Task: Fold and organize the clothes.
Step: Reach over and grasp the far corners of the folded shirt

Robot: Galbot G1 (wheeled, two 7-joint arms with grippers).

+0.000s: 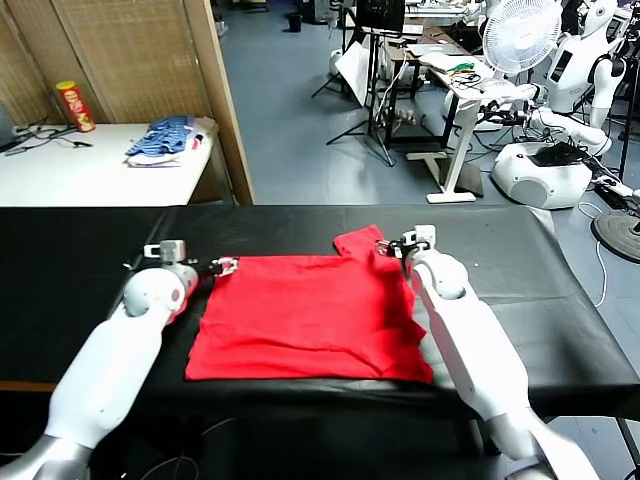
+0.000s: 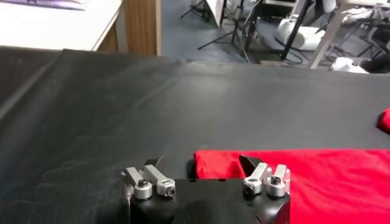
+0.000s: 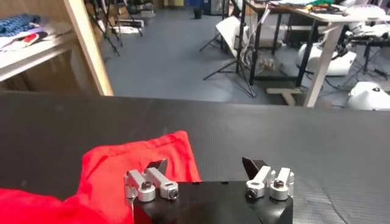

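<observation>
One soft red T-shirt (image 1: 310, 318) lay partly folded, roughly rectangular, near the front edge of the black-covered table (image 1: 80, 260), one sleeve sticking out at its far right corner. The left gripper (image 1: 222, 266) sat at the shirt's far left corner, jaws apart. The right gripper (image 1: 392, 247) sat at the sleeve, jaws apart.

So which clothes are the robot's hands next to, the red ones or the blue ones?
The red T-shirt, spread on the black table. The left gripper and right gripper sit at its far corners. The blue pile lies far off on the white table.
</observation>
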